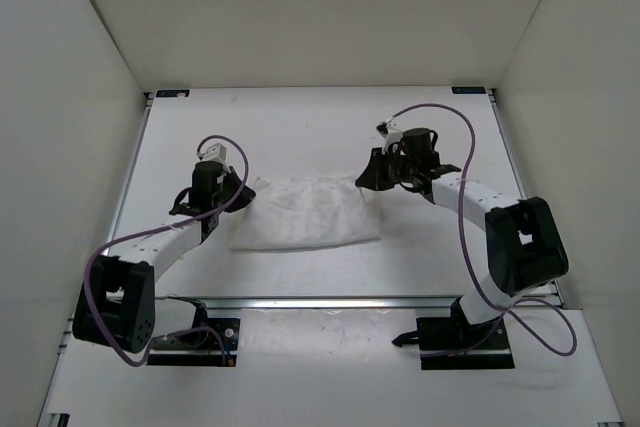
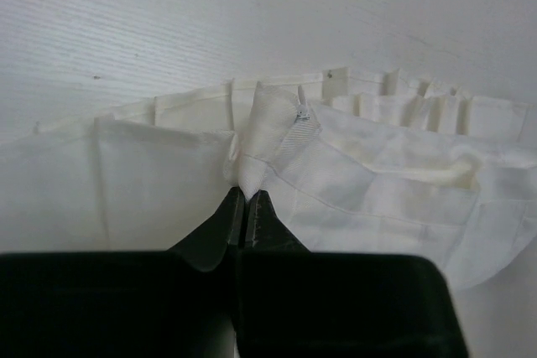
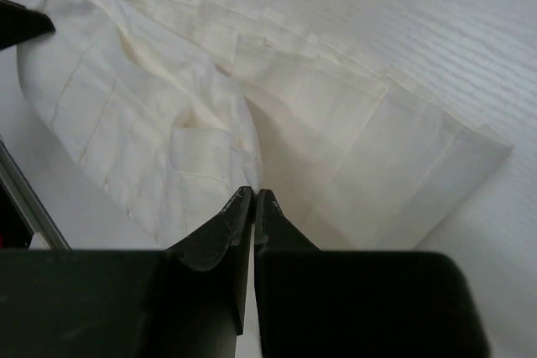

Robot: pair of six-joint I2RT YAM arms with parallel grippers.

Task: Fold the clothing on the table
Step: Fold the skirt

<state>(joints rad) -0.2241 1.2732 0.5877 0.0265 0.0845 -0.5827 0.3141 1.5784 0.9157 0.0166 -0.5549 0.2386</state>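
left end effector (image 2: 245, 205): closed, pinching clothing (image 2: 377, 190) fold | table (image 2: 252, 14) beneath

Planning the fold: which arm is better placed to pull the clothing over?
Left, narrowly: the left gripper clearly pinches bunched clothing; the right gripper is also shut on it, but its bite looks thinner.

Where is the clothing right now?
In the top view the clothing lies central on the table, between the left hand and the right hand, each shut on a far corner.
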